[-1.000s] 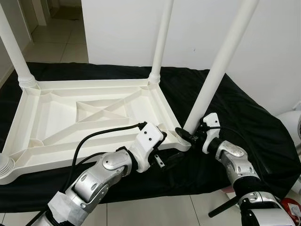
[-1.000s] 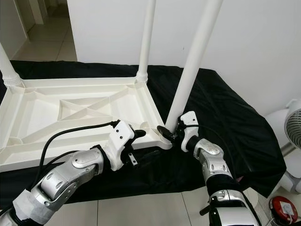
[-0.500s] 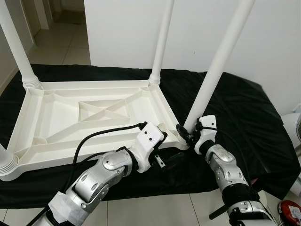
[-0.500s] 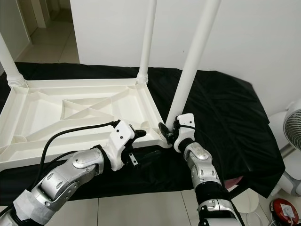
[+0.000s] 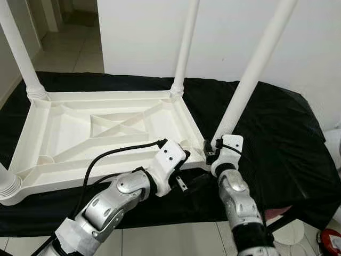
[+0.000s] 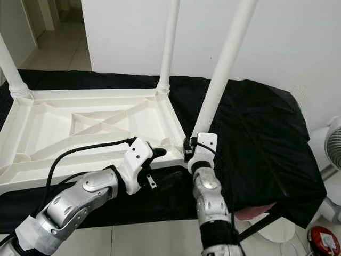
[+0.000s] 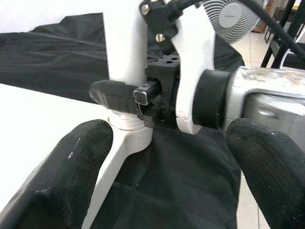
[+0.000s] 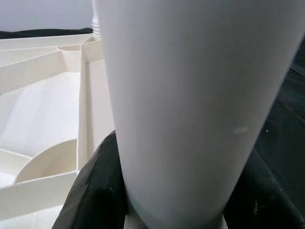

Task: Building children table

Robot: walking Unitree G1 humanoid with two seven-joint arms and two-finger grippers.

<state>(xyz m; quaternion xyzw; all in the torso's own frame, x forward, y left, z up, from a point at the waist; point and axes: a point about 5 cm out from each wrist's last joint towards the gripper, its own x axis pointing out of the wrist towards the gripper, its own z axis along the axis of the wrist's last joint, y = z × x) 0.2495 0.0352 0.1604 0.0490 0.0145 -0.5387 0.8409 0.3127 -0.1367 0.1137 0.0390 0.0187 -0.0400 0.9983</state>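
Left eye view: an upturned white table top point(image 5: 80, 133) lies on a black cloth point(image 5: 277, 133), where the right gripper point(image 5: 211, 153) pinches the base of the near-right leg point(image 5: 250, 80). Just beside it, the left gripper point(image 7: 162, 157) hovers, fingers spread, apparently touching nothing.

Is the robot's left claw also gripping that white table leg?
No. The left gripper is open beside the leg; the right gripper is clamped on its base.

White table point(image 5: 101, 128), black cloth point(image 5: 266, 133)
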